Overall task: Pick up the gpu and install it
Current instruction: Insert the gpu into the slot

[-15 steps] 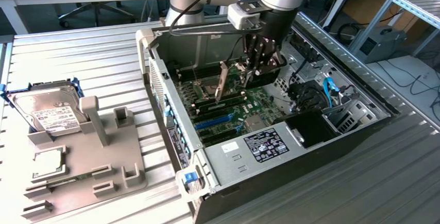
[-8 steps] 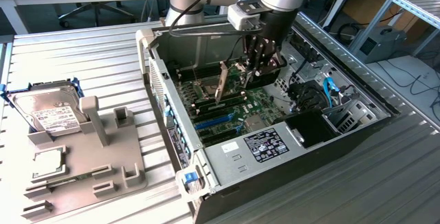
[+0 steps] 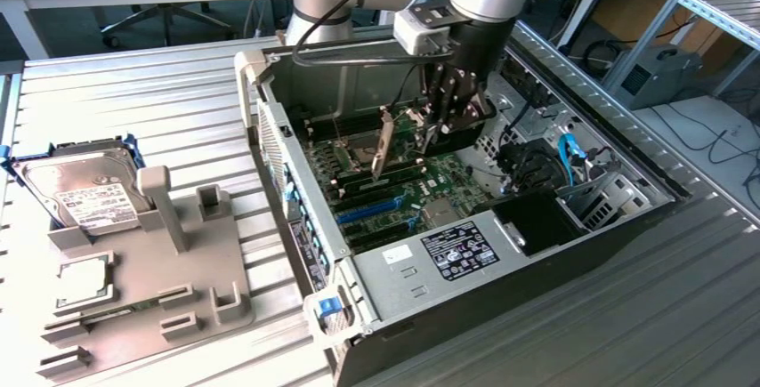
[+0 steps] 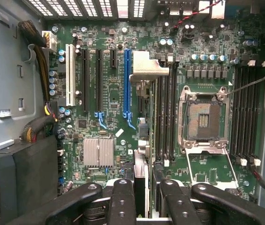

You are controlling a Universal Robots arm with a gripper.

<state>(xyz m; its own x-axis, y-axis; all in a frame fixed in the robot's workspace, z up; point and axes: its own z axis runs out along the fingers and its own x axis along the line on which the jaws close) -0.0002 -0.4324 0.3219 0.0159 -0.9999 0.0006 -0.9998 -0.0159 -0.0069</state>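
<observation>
My gripper reaches down into the open computer case and is shut on the gpu. The card hangs on edge above the motherboard, and its silver bracket points down toward the slots. In the wrist view the gpu is seen edge-on between my black fingers. Its bracket end hovers just beside the long blue slot, between that slot and the memory slots.
The open processor socket and a silver heatsink lie on the board. Cables run along one case wall. Outside the case, a grey fixture holds a hard drive and a square chip.
</observation>
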